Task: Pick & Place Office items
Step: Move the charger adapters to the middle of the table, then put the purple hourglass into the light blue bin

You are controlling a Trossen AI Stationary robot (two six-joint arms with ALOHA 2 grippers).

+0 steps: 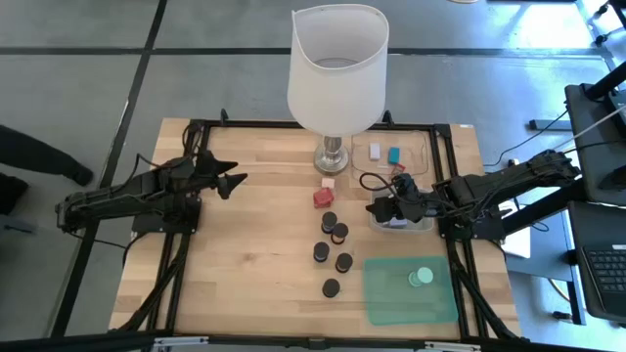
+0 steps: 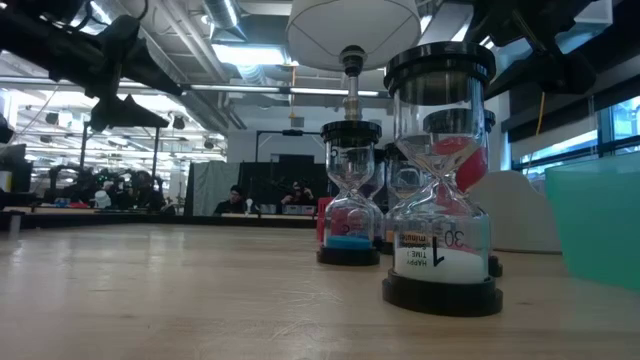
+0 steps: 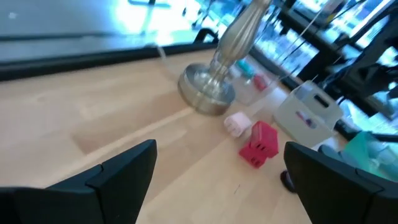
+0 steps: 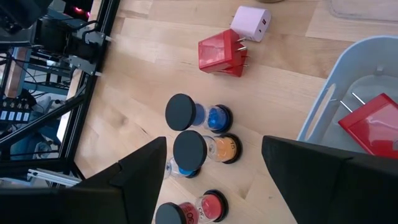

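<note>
Several black-capped sand timers [image 1: 333, 252] stand upright on the wooden table; they also show in the right wrist view [image 4: 198, 148] and the low view [image 2: 440, 180]. A red block [image 1: 322, 198] and a pink block [image 1: 328, 182] lie near the lamp base. Another red block [image 4: 372, 127] lies in the grey tray [image 1: 416, 225]. White [image 1: 375, 150] and teal [image 1: 394, 154] blocks lie in the clear tray. A mint-green-capped sand timer stands on the green mat. My right gripper [image 1: 383, 207] is open and empty above the grey tray's left edge. My left gripper [image 1: 235, 181] is open and empty at the table's left.
The large white-shaded lamp [image 1: 337, 68] stands at the table's far middle, its metal base [image 3: 207, 93] just beyond the pink block [image 3: 236, 124] and red block [image 3: 258, 145]. The green mat [image 1: 391, 298] lies at the near right. Bare wood lies between my left gripper and the timers.
</note>
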